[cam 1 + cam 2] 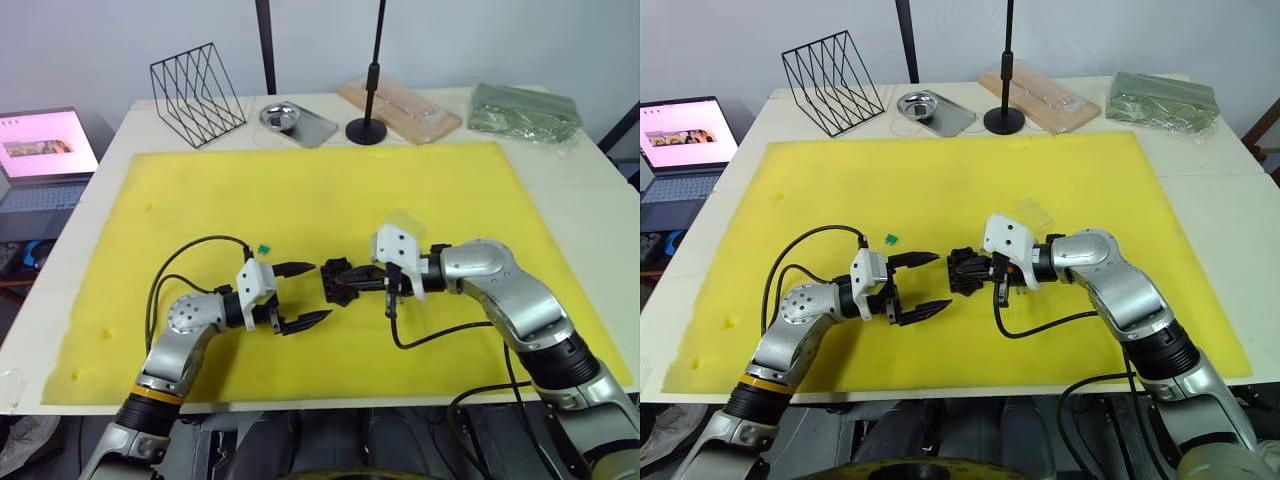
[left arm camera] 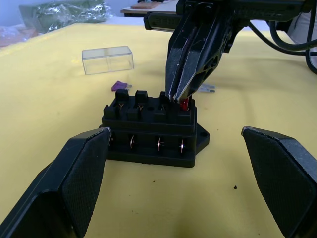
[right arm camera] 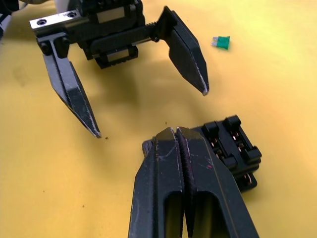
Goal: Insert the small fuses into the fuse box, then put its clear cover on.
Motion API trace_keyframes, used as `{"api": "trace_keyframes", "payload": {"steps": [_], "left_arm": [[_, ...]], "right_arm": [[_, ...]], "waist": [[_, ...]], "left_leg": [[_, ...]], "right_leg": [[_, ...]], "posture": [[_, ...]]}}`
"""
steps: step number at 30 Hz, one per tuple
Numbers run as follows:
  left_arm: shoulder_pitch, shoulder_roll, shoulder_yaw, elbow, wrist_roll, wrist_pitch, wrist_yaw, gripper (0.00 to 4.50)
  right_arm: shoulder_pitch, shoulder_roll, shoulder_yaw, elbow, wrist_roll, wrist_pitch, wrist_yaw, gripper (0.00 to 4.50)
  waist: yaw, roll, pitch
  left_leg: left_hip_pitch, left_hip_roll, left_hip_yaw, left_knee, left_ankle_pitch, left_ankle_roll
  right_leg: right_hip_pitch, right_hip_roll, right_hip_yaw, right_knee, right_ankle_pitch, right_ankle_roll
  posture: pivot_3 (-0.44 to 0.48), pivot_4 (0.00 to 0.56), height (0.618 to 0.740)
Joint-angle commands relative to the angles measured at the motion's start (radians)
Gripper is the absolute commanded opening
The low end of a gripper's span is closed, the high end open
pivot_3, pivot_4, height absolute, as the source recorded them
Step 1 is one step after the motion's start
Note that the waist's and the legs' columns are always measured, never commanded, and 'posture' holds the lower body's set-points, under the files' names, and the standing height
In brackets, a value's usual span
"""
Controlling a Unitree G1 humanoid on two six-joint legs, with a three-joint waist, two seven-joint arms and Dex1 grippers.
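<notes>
The black fuse box (image 1: 338, 281) lies on the yellow mat (image 1: 330, 190), between my two grippers. My right gripper (image 1: 354, 283) is shut, its tips at a red fuse (image 2: 184, 104) in a slot on top of the box's end. My left gripper (image 1: 320, 291) stands open just left of the box, a finger (image 2: 74, 183) on each side, not touching it. The green fuse (image 1: 263, 248) lies loose behind the left gripper. In the left wrist view, a purple fuse (image 2: 120, 86) and a greyish fuse (image 2: 208, 89) lie beyond the box. The clear cover (image 2: 108, 59) rests farther back.
At the table's far edge stand a black wire rack (image 1: 198, 95), a metal tray (image 1: 295, 122), a black stand with a round base (image 1: 367, 128), a packaged wooden board (image 1: 400, 108) and a green bag (image 1: 525, 110). A laptop (image 1: 40, 150) sits off the table's left.
</notes>
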Motion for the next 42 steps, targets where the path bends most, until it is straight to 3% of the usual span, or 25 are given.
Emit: {"api": "trace_keyframes", "payload": {"steps": [1, 18, 24, 32, 42], "left_arm": [[0.002, 0.002, 0.008, -0.018, -0.001, -0.017, 0.003, 4.50], [-0.001, 0.020, 0.013, -0.060, -0.009, 0.018, 0.025, 4.50], [-0.008, 0.019, 0.013, -0.059, -0.009, 0.023, 0.026, 4.50], [-0.016, 0.017, 0.012, -0.052, -0.007, 0.022, 0.023, 4.50], [-0.019, 0.014, 0.010, -0.035, -0.001, 0.010, 0.020, 4.50]], "right_arm": [[0.007, -0.005, -0.009, -0.004, -0.015, -0.030, -0.001, 0.06], [0.053, 0.005, 0.027, 0.068, -0.140, -0.251, -0.003, 0.06], [0.031, 0.015, -0.033, 0.043, -0.079, -0.202, -0.008, 0.06], [0.015, 0.006, -0.099, -0.073, 0.066, 0.012, -0.002, 0.06], [0.041, -0.005, -0.051, -0.107, 0.039, 0.046, -0.027, 0.06]], "waist": [[0.000, 0.000, 0.000], [0.000, 0.000, 0.000], [0.000, 0.000, 0.000], [0.000, 0.000, 0.000], [0.000, 0.000, 0.000]], "left_leg": [[0.000, 0.000, 0.000, 0.000, 0.000, 0.000], [0.001, 0.000, 0.000, 0.000, 0.000, 0.000], [0.000, 0.000, 0.000, 0.000, 0.000, 0.000], [0.000, 0.000, 0.000, 0.000, 0.000, 0.000], [0.000, 0.000, 0.000, 0.000, 0.000, 0.000]], "right_leg": [[0.000, 0.000, 0.000, 0.000, 0.000, 0.000], [0.000, 0.000, 0.000, 0.000, 0.000, 0.000], [0.000, 0.000, 0.000, 0.000, 0.000, 0.000], [0.000, 0.000, 0.000, 0.000, 0.000, 0.000], [0.000, 0.000, 0.000, 0.000, 0.000, 0.000]], "posture": [[0.000, 0.150, 0.740], [0.000, 0.150, 0.740], [0.000, 0.150, 0.740], [0.000, 0.150, 0.740], [0.000, 0.150, 0.740]]}}
